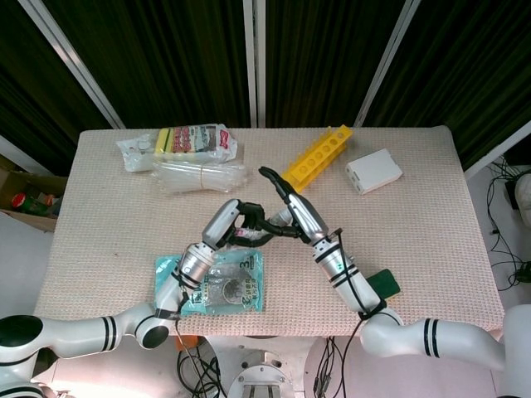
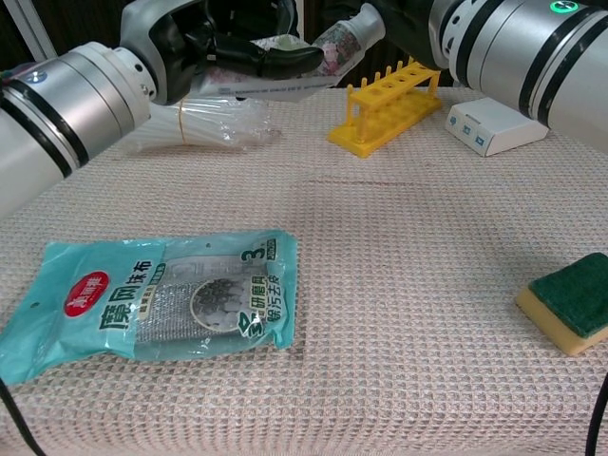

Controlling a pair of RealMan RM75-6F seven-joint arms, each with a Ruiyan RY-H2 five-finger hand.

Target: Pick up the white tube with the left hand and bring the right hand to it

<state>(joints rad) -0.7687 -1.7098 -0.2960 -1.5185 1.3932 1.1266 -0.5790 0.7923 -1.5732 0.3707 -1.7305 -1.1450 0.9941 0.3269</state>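
Observation:
The white tube (image 2: 332, 47), printed with flowers, is off the table in the grip of my left hand (image 2: 233, 43), whose dark fingers wrap its flat end. The cap end points right and up. In the head view the left hand (image 1: 238, 222) hovers over the table's middle, above the teal packet. My right hand (image 1: 286, 209) sits right beside it at the cap end, one finger stretched up and away, the others bent toward the tube. I cannot tell whether they touch it. The chest view shows my left arm and the right forearm (image 2: 494, 43).
A teal packet (image 2: 161, 299) lies at the front left. A yellow rack (image 2: 391, 100) and a white box (image 2: 499, 123) stand at the back right. A green-and-yellow sponge (image 2: 570, 302) is at the front right. A clear bag (image 1: 201, 176) and a sponge pack (image 1: 187, 143) lie at the back left.

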